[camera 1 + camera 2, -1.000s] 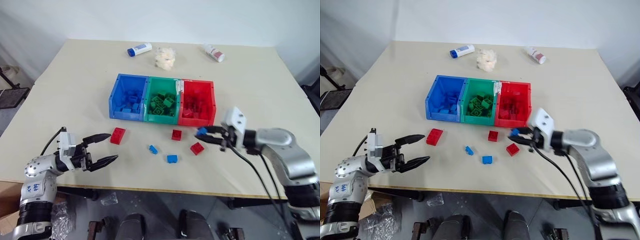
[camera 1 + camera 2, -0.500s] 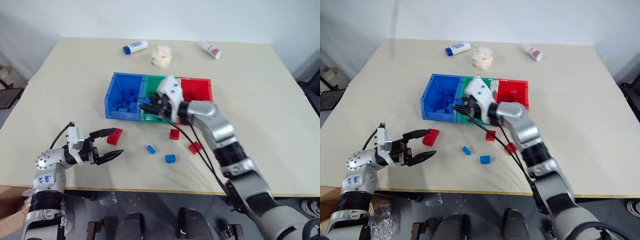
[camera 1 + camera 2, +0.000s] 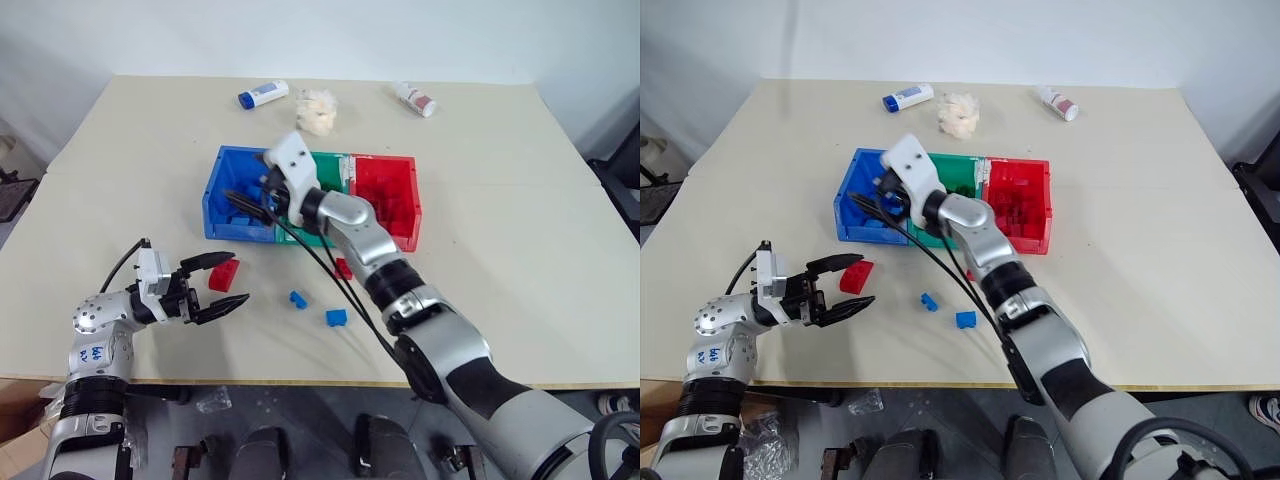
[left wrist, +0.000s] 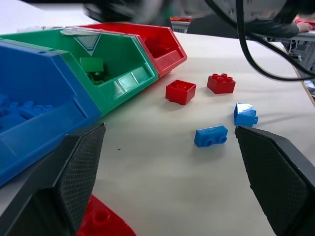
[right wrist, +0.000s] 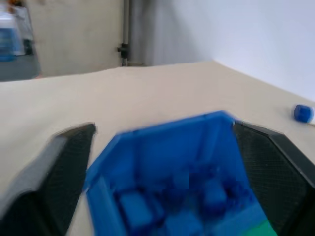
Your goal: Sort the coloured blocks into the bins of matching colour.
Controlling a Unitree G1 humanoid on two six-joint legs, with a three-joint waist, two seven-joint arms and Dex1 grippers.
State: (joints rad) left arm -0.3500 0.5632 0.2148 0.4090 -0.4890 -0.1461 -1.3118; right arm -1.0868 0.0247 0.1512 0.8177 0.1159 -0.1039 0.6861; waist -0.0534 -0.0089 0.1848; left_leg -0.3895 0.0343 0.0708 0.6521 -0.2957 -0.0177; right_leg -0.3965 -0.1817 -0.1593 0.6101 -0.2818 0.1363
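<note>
Three joined bins stand mid-table: blue bin (image 3: 217, 192), green bin (image 3: 333, 166), red bin (image 3: 388, 178), each holding blocks of its colour. My right gripper (image 3: 243, 204) hovers over the blue bin, open; the right wrist view shows its fingers (image 5: 66, 147) wide apart with the bin's blue blocks below. My left gripper (image 3: 228, 279) is open near the table's front left, with a red block (image 3: 224, 273) lying between its fingers. Loose on the table in front of the bins are two more red blocks (image 3: 343, 267) and two blue blocks (image 3: 298, 298) (image 3: 336, 317).
Two white bottles lie at the back, one blue-capped (image 3: 262, 94) and one red-capped (image 3: 414, 98), with a crumpled cream wad (image 3: 315, 110) between them. My right arm and its black cables cross over the green bin and the table in front of it.
My right arm swung left from the front of the red bin to above the blue bin, carrying a blue block, and its jaws have opened. The left gripper has moved a little to the right.
</note>
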